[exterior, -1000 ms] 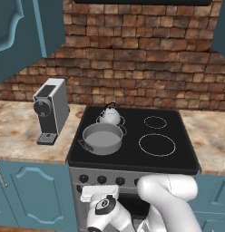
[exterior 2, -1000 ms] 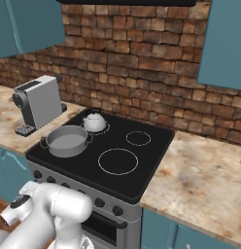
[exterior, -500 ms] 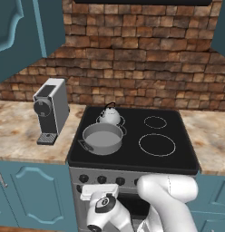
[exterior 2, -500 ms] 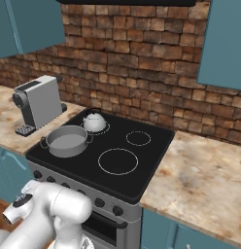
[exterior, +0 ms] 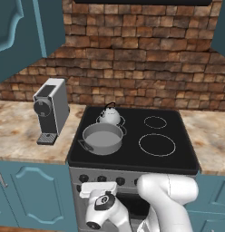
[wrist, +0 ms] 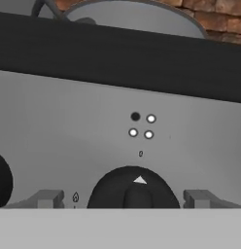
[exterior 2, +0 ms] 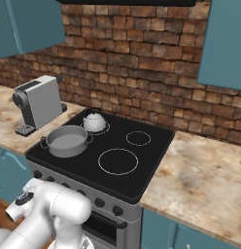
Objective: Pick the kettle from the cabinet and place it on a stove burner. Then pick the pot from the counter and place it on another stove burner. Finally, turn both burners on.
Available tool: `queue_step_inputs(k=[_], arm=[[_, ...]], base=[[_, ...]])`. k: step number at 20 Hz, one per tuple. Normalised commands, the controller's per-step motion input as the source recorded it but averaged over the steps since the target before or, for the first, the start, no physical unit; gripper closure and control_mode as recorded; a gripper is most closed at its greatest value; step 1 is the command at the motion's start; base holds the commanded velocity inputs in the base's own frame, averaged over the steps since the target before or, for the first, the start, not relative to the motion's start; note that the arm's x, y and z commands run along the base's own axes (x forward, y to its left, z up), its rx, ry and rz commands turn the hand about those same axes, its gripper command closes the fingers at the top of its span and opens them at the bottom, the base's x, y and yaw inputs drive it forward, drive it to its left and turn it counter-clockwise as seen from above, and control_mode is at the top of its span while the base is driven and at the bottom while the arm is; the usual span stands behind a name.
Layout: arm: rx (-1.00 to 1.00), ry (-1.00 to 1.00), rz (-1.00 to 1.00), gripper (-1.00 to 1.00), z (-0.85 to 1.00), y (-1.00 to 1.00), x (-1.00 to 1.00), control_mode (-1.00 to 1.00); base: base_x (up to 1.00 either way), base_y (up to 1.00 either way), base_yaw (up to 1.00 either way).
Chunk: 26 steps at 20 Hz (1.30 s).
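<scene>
While the kettle sits on the far left ring of the stove and the pot stands on the near left ring just in front of it, the step in hand seems to be the turning of a knob on the grey front panel. Both things are already placed, so only the burners remain, as I judge it.

To do this step well, the end effector should go straight forward until its two fingers stand on both sides of the raised ridge of the knob, one on the left and one on the right. It should close only when the ridge is really between them, and then rotate around the knob's own axis, without pushing sideways. The small diagram of four dots above the knob tells which ring it controls; I cannot say for sure that this one belongs to a ring under the kettle or the pot, so this should be checked.

The end effector is wide open and holds nothing; its finger tips flank the knob and are very near to it. The arm is folded low in front of the stove, with the hand pointing at the panel just below the surface edge.
</scene>
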Motion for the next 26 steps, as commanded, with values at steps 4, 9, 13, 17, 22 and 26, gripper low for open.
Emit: queue_step_inputs(k=[4, 9, 13, 17, 22, 26], arm=[[0.0, 0.0, 0.0, 1.0, -0.07, 0.03, 0.17, -1.0], [0.0, 0.0, 0.0, 1.0, -0.07, 0.03, 0.02, -1.0], [-0.08, 0.0, 0.0, 1.0, -0.03, 0.0, 0.0, -1.0], [-0.12, 0.0, 0.0, 1.0, 0.0, 0.0, 0.0, -1.0], [-0.22, 0.01, 0.0, 1.0, 0.01, 0.0, -0.03, -1.0], [-0.25, 0.03, 0.0, 1.0, 0.03, 0.0, -0.06, -1.0]], base=[[0.0, 0.0, 0.0], [0.0, 0.0, 0.0], [0.0, 0.0, 0.0], [0.0, 0.0, 0.0], [0.0, 0.0, 0.0], [0.0, 0.0, 0.0]])
